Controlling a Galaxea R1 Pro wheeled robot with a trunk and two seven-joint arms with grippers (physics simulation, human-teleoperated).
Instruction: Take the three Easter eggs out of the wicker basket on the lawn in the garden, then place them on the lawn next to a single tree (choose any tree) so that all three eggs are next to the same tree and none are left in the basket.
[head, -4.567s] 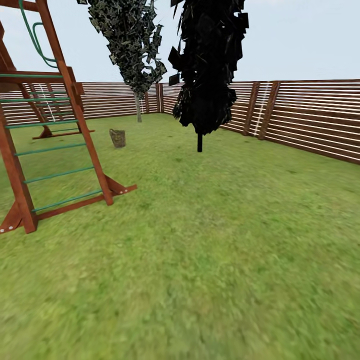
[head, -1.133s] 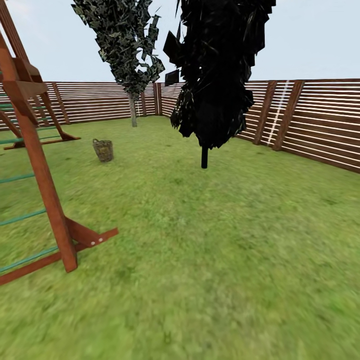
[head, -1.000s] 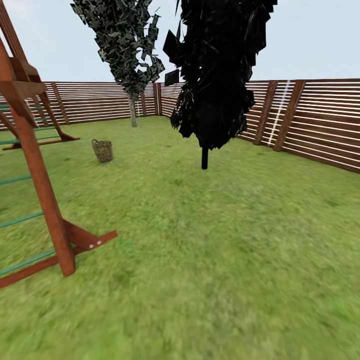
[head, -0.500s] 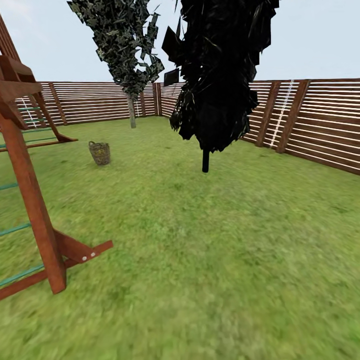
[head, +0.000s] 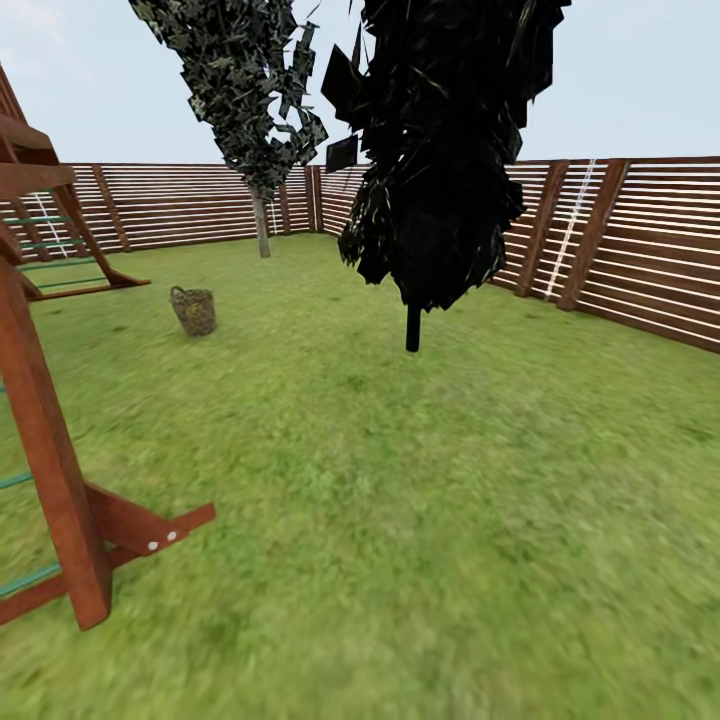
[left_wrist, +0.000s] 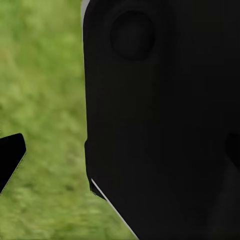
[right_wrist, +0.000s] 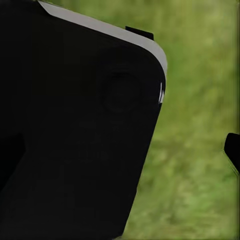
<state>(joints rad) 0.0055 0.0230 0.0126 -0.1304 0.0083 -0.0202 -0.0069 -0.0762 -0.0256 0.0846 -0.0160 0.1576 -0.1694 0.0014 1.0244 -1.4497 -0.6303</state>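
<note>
Two trees rise from the mottled green lawn (head: 420, 480): a black-trunked tree (head: 412, 325) nearer, a pale-trunked tree (head: 261, 222) beyond the grey-brown wicker basket (head: 194, 310). Red-brown wooden play frame (head: 50, 480) stands left. Gripper openings cannot be told.

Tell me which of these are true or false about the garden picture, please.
1. The wicker basket stands on the lawn. True.
2. The basket hangs from the play frame. False: it sits on grass, apart from the frame.
3. A slatted wooden fence encloses the yard. True.
4. The black-trunked tree is farther away than the pale-trunked tree. False: it stands nearer; the pale one grows by the fence.
5. The basket lies tipped over. False: it stands upright.
</note>
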